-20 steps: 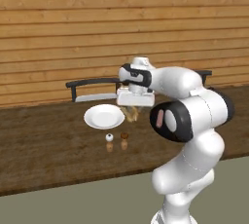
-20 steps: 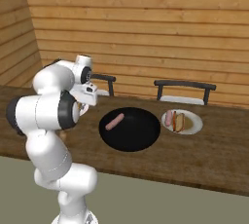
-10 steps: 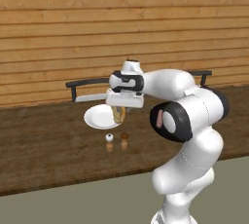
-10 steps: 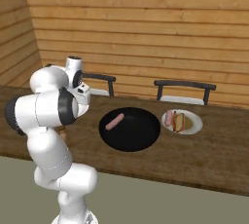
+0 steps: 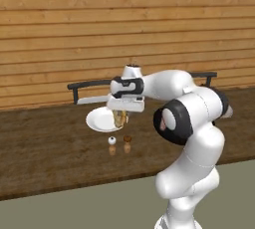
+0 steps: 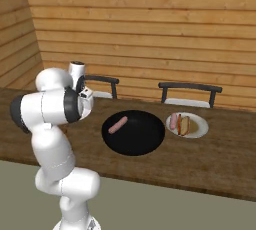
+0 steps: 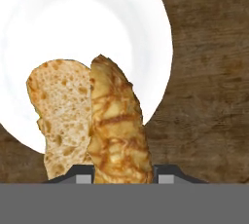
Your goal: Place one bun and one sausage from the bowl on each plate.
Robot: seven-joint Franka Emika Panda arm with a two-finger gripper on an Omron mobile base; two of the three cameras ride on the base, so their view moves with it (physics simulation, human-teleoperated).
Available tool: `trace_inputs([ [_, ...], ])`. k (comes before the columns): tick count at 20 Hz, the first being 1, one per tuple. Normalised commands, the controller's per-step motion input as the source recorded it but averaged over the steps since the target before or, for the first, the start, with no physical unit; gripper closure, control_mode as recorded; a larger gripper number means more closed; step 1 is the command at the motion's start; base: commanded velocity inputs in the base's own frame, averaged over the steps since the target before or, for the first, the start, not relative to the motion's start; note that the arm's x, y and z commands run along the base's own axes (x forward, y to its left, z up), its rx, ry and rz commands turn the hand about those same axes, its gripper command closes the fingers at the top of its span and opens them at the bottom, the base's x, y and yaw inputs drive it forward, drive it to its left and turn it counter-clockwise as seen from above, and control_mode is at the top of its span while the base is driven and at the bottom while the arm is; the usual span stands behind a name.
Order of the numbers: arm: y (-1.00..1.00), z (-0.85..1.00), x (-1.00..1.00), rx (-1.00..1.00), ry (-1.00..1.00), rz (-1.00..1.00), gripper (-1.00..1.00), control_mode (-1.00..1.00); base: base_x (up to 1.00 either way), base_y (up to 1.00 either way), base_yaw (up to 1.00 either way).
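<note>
Swung leftward since the earlier frame, tool [image 5: 120, 119] now above the empty white plate [image 5: 98, 121]. Clamped on a split bun [image 7: 97, 125], hanging over the plate's 5 o'clock rim. Sausage [image 6: 118, 124] at 10 o'clock in the black bowl [image 6: 134, 135].

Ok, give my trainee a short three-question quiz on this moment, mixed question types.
1. True or false: the golden-tan split bun in the two-finger gripper hangs above the empty round white plate.
2. What lies in the wide black bowl?
A. a bun
B. one pinkish sausage
C. two sausages
3. Fill in: the far white plate holds a sausage and a ____.

Key: 1 true; 2 B; 3 bun
</note>
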Motion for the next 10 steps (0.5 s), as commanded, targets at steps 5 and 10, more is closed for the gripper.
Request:
trace_inputs([
  [5, 0.45, -0.19, 0.44, -0.05, 0.00, -0.07, 1.00, -1.00, 0.00, 0.00, 0.00],
  [10, 0.16, -0.01, 0.36, 0.00, 0.00, -0.05, 1.00, -1.00, 0.00, 0.00, 0.00],
])
